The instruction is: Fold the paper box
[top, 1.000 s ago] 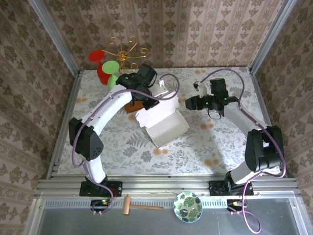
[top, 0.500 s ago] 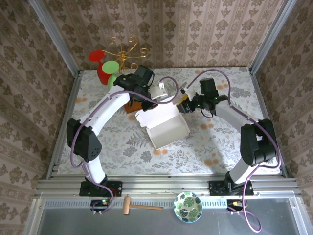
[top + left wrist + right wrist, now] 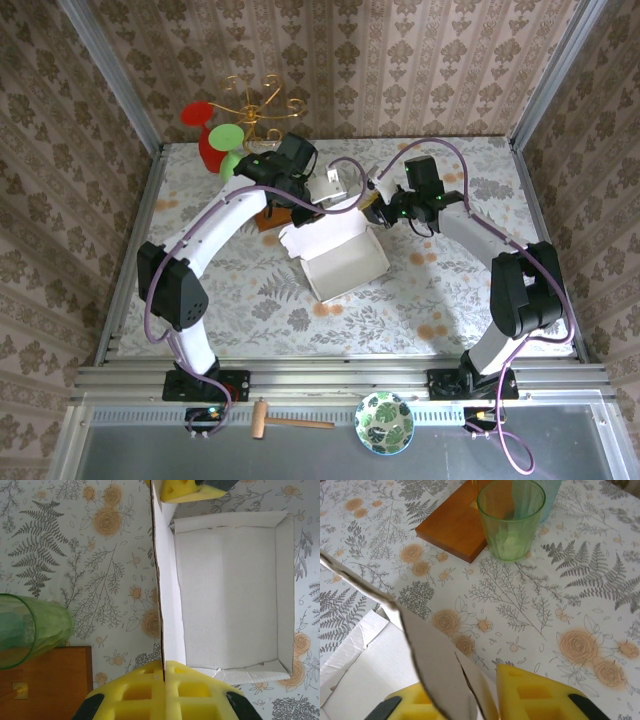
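The paper box (image 3: 230, 590) is matt, off-white thin cardboard with faint creases, the cup (image 3: 511, 517) glossy translucent green plastic, the block (image 3: 455, 525) smooth brown wood, and the table covering (image 3: 600, 580) a matt floral print.

White shells between black joints clothe the left arm (image 3: 222, 217) and the right arm (image 3: 476, 236) — each trails a purple cable (image 3: 450, 141); the fingers (image 3: 135, 697) are yellow blocks with squared recesses and black outer patches.
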`<state>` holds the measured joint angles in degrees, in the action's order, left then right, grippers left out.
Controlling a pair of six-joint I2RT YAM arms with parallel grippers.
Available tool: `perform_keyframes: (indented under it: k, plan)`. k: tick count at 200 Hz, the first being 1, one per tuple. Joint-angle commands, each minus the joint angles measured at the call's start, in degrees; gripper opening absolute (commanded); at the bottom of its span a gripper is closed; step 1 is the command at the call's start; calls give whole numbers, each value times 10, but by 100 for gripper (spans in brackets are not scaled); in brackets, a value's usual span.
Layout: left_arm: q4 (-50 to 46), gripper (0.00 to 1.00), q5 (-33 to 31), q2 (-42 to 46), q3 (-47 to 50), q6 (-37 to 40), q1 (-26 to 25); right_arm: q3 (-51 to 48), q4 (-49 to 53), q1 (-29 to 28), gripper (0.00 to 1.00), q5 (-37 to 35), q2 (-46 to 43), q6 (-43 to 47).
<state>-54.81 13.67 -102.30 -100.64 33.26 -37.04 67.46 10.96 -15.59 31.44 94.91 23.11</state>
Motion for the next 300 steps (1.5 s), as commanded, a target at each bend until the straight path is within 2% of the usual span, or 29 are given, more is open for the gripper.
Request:
perform_keyframes:
  k: [1,17,41,52,59,80,98,142,158,179,210,241,300]
  plan:
    - [6,0,0,-3,-14,-5,-2,11,14,-5,16,-16,1,9]
    - [11,1,-13,-4,-16,-17,-2,9,17,-5,13,-19,-2,8]
    - [36,27,-54,4,-17,-67,-2,-2,15,-6,4,-25,-14,12]
    - [61,40,-90,18,-10,-121,2,-8,16,-5,1,-27,-19,16]
    - [76,44,-99,32,-3,-162,9,-12,16,-6,0,-29,-22,17]
    - [110,47,-53,83,47,-288,52,-32,8,-4,0,-35,-36,18]
    - [122,50,-3,134,113,-322,74,-48,2,-1,0,-38,-47,18]
    - [118,55,4,183,214,-310,105,-65,6,7,0,-34,-60,33]
    - [147,57,32,173,227,-319,138,-69,11,10,0,-32,-63,39]
    - [167,59,43,141,229,-297,150,-75,18,15,0,-25,-69,46]
    - [201,59,61,101,228,-257,151,-87,22,19,0,-18,-80,48]
    - [234,58,115,74,223,-235,150,-95,22,22,0,-15,-83,47]
    - [248,55,133,37,225,-218,148,-94,22,29,0,-12,-81,44]
